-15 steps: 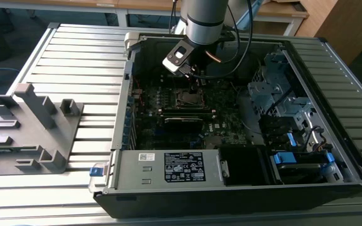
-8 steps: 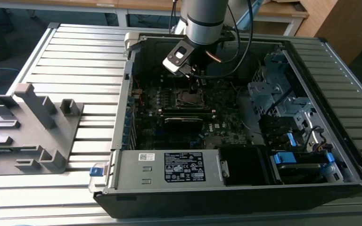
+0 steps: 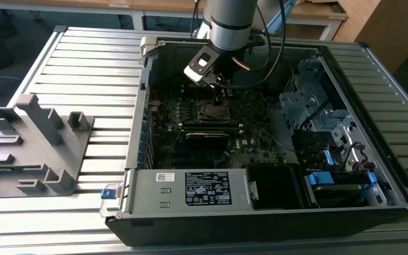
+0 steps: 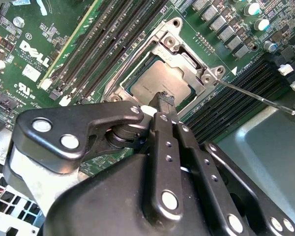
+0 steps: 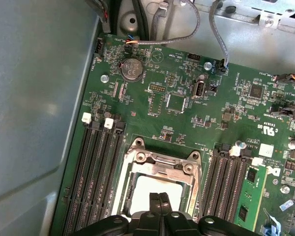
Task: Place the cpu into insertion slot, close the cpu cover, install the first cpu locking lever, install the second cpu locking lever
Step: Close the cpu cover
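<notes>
Exterior view: we are seeing the black two-fingered gripper (image 3: pixel 221 86) hanging over the square, silver-rimmed insertion slot (image 3: pixel 212 110).

Second wrist view: its fingers are pressing together, holding nothing, over the pale silver-grey square cpu (image 4: pixel 150 82), which is sitting inside the thin silver metal cpu cover (image 4: pixel 179 46).

First wrist view: we are noting the same pinched tips above the cpu (image 5: pixel 140 189).

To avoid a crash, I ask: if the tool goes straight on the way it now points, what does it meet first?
Most likely the cpu, seated in the insertion slot within the frame of the cpu cover. The tool, shut, points at its surface; the gap is unclear.
</notes>
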`<state>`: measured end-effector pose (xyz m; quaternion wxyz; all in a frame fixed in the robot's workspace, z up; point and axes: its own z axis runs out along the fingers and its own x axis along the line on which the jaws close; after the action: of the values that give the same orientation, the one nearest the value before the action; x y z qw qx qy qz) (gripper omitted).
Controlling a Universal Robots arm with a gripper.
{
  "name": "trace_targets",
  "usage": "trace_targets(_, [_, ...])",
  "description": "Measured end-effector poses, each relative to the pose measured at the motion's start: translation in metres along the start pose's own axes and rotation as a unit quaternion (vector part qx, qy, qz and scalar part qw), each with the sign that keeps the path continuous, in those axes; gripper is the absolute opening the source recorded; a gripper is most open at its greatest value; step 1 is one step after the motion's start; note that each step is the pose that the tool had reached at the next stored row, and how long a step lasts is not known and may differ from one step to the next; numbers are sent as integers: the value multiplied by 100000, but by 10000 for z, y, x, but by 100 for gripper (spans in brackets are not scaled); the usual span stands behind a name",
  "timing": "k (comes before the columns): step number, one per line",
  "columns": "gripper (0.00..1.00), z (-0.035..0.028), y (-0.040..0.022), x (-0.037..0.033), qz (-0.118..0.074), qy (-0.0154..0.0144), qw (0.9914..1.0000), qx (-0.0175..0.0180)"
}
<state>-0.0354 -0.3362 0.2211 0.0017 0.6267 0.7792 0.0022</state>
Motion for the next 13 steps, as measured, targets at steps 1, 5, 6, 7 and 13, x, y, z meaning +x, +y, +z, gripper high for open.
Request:
trace_targets(1, [11, 0, 0, 0, -19, -1, 100000, -2])
trace_targets(5, [11, 0, 0, 0, -1770, 8, 99984, -1])
trace_targets(6, [11, 0, 0, 0, -2206, 10, 99976, 0])
trace_targets(7, [11, 0, 0, 0, -2305, 13, 99973, -3])
trace_targets(13, [11, 0, 0, 0, -2603, 14, 99966, -4])
